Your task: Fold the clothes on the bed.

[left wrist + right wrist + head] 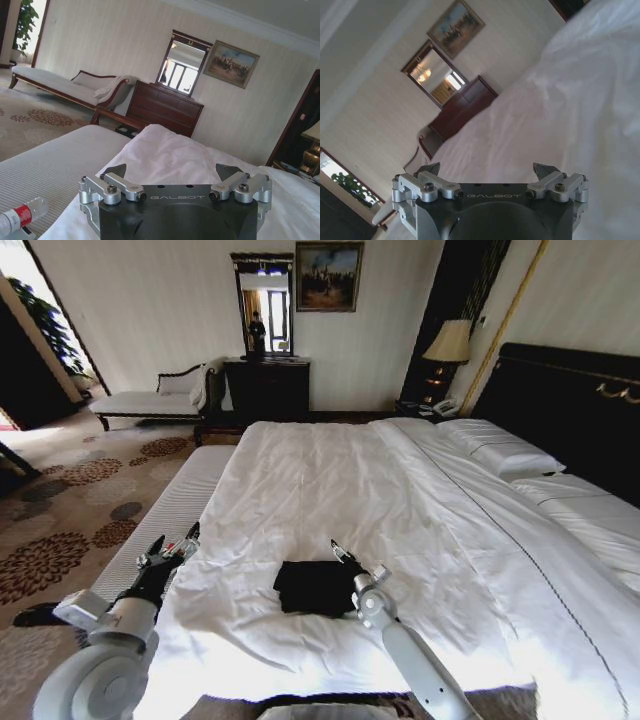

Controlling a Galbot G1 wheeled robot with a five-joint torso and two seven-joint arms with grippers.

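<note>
The black T-shirt (315, 586), judged soft, light and best pinched at an edge, lay just left of the right tool (350, 562), which was spread open and empty, as was the left tool (175, 550).

We see the right gripper (490, 172) with its fingers wide apart over the white bed (560, 100). At 11 o'clock, a painting (455, 27) hangs beside a mirror (432, 75).
</note>
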